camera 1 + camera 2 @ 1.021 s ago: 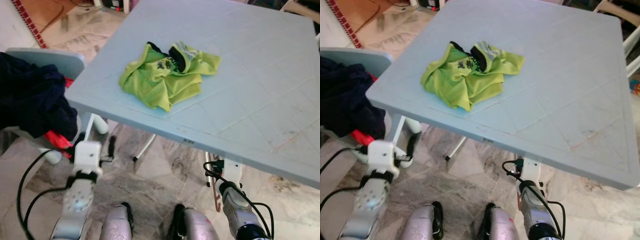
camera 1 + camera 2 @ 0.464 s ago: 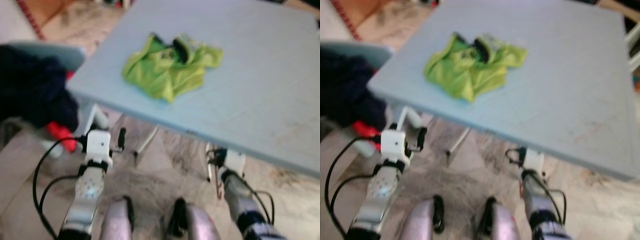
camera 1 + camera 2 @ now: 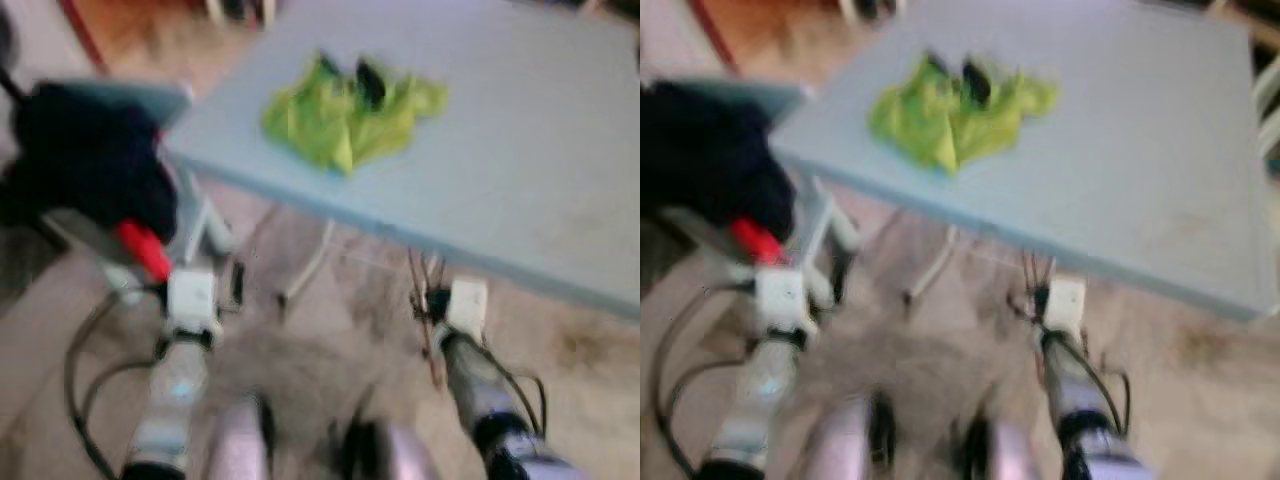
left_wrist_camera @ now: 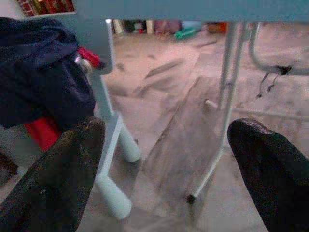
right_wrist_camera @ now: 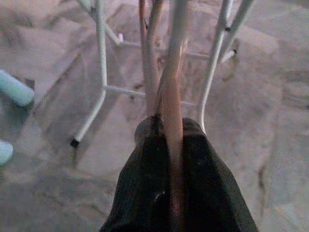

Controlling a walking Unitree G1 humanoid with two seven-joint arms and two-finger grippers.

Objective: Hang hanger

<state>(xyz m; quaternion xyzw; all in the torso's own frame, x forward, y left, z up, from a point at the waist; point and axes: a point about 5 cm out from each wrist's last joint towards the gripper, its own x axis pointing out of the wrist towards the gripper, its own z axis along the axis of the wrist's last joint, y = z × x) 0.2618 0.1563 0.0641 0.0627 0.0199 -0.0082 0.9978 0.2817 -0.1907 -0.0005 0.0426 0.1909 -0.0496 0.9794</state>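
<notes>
Both eye views have shifted and blurred: walking, right hand point(image 5: 169, 140) clamped on hanger point(image 5: 170, 72), left hand point(image 4: 164, 169) wide, counter point(image 3: 520, 170) at twelve o'clock.

Pale blue tabletop point(image 3: 520, 150), views blurred. One item lies directly on it: a crumpled lime-green garment point(image 3: 345, 115) with dark trim, near the left edge and close to the near-left corner. Thin white metal legs point(image 4: 227, 96) carry the top, standing on a mottled stone floor point(image 4: 169, 145).
</notes>
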